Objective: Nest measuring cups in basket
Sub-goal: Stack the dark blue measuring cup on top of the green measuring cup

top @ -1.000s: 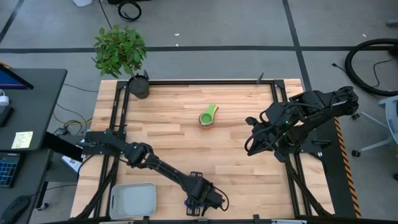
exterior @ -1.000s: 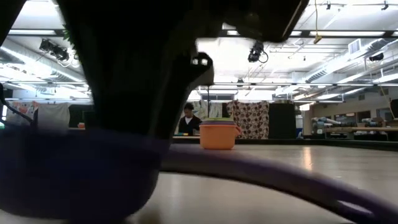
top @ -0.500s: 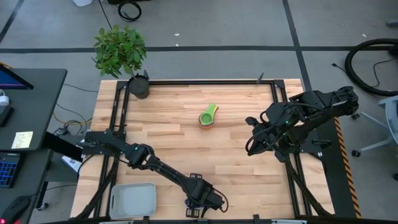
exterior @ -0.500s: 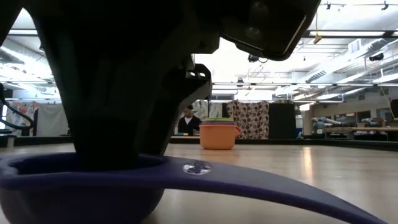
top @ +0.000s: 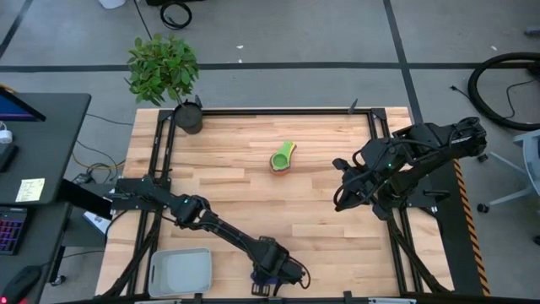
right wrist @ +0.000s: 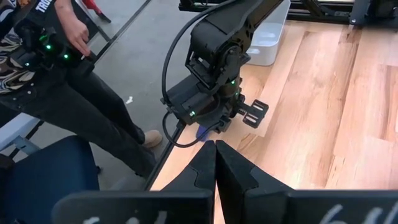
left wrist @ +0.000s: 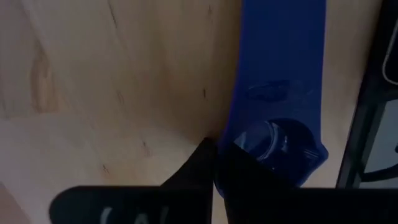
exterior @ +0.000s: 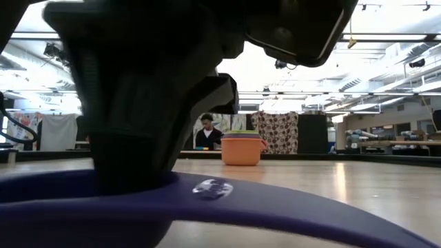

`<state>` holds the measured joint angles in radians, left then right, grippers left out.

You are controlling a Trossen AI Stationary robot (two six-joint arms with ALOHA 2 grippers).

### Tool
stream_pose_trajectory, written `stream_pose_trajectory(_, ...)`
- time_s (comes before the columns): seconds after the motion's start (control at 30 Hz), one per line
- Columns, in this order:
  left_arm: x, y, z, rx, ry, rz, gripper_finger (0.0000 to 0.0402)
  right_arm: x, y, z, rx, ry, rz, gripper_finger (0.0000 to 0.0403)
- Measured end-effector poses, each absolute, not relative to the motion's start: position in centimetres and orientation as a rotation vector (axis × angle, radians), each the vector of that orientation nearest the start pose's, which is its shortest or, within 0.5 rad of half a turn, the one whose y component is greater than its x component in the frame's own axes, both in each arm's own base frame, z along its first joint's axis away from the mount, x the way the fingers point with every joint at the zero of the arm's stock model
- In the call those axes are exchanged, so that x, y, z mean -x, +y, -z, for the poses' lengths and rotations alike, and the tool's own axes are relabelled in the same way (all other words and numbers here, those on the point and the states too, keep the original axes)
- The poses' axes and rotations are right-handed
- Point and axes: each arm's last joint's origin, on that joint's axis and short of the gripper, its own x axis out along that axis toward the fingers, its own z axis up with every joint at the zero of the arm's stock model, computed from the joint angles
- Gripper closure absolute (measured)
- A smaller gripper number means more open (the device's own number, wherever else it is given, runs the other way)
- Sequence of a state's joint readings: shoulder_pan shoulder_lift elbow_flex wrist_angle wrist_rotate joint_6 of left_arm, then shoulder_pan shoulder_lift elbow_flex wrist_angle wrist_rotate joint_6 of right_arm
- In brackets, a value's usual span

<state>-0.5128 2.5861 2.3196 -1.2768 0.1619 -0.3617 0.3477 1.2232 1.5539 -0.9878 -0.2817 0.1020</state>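
A dark blue measuring cup (left wrist: 277,134) lies upright on the wood at the table's near edge, its flat handle (left wrist: 281,50) flat along the table. My left gripper (left wrist: 214,154) is down on it, shut on its rim. It also shows from above (top: 268,272). The light grey basket (top: 180,270) stands to the cup's left at the near edge. A nested stack of cups (top: 283,157), orange below and green on top, stands mid-table toward the far side. My right gripper (top: 341,192) hovers shut over the table's right part, holding nothing. My left gripper pinches the dark blue cup's bowl rim (left wrist: 231,148) on the side, beside the handle's end. One finger (exterior: 131,162) stands inside the bowl and the other outside it. The fingers come from above, pointing down. The cup sits upright with its bottom on the table.
A dark round plant pot (top: 189,116) with a leafy plant stands at the table's far left corner. A black frame rail (left wrist: 379,106) runs close beside the cup. A person (right wrist: 56,68) stands beyond the table's near edge; another person (exterior: 207,131) shows far behind the stack.
My left gripper has come down onto the dark blue cup, so that one finger now stands inside its bowl. The cup stays on the table at the near edge.
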Motion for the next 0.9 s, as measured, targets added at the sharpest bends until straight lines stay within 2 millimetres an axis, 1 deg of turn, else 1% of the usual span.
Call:
stream_pose_trajectory(0.2, -43.6, -23.7, -14.0, 0.039, 1.628, 0.192, 0.0388, -20.2, 8.2, -43.0, -0.073, 0.698, -0.571, 0.0391)
stream_pose_trajectory(0.3, -44.0, -22.5, -14.4, 0.059, 1.642, 0.131, 0.0388, -20.1, 8.1, -43.0, -0.067, 0.694, -0.569, 0.0391)
stream_pose_trajectory(0.4, -44.4, -20.7, -15.0, 0.076, 1.641, 0.059, 0.0388, -19.8, 8.0, -43.2, -0.040, 0.674, -0.560, 0.0391)
stream_pose_trajectory(0.5, -45.0, -18.5, -15.7, 0.080, 1.627, -0.053, 0.0388, -19.2, 7.6, -43.5, -0.009, 0.654, -0.537, 0.0391)
stream_pose_trajectory(0.57, -45.3, -16.7, -16.6, 0.103, 1.620, -0.113, 0.0388, -18.7, 7.4, -43.8, 0.005, 0.637, -0.518, 0.0391)
stream_pose_trajectory(0.73, -46.2, -12.3, -19.0, 0.190, 1.578, -0.172, 0.0388, -16.9, 6.4, -44.6, 0.049, 0.584, -0.442, 0.0391)
stream_pose_trajectory(0.83, -46.5, -9.2, -20.9, 0.243, 1.531, -0.211, 0.0388, -15.9, 5.9, -44.9, 0.072, 0.572, -0.382, 0.0391)
stream_pose_trajectory(0.9, -46.5, -6.9, -22.3, 0.284, 1.498, -0.245, 0.0388, -15.2, 5.5, -45.0, 0.097, 0.569, -0.347, 0.0391)
